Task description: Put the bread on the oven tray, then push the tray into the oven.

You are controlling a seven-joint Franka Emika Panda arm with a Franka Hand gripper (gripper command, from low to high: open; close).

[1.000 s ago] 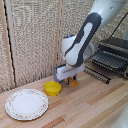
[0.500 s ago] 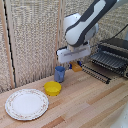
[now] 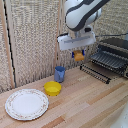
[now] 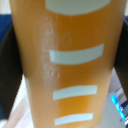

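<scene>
Tool point(image 3: 78, 54) clamped on bread point(image 3: 79, 56), above tabletop point(image 3: 85, 102); loose grip risks dropping it short of oven pan point(image 3: 109, 60).

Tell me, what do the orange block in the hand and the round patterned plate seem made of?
The orange-tan rectangular block looks like smooth moulded plastic or foam, with a soft sheen and pale stripes. The round white plate with a patterned rim looks like glazed ceramic, possibly plastic.
</scene>
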